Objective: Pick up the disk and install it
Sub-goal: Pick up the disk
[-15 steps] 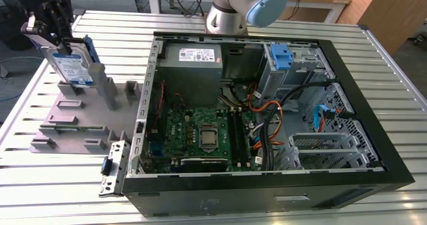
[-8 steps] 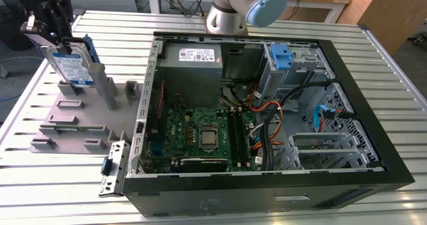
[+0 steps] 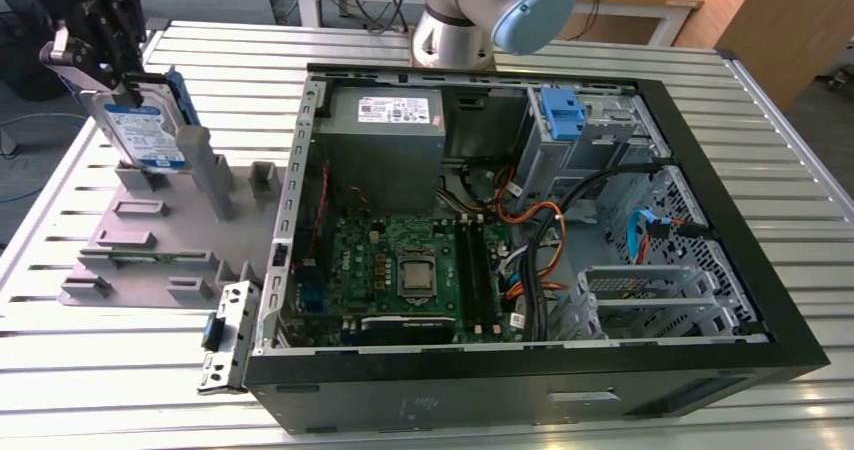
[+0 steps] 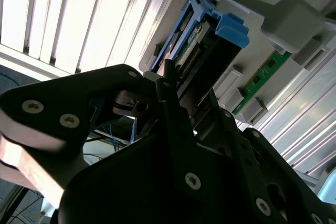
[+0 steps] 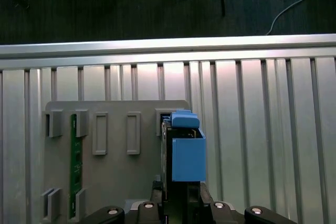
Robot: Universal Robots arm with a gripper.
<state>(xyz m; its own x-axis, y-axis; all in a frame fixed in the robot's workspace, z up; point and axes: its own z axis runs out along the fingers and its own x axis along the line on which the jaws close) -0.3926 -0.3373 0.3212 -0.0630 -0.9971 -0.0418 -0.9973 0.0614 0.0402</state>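
Exterior view, jaws apparently clamped on upright disk [image 3: 144, 130] in grey holder [image 3: 147, 260], open computer case [image 3: 467, 395] beside

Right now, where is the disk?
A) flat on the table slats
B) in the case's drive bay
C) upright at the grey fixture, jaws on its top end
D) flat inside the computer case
C: the disk stands upright at the grey fixture beside the computer case, with the jaws shut on its top end.
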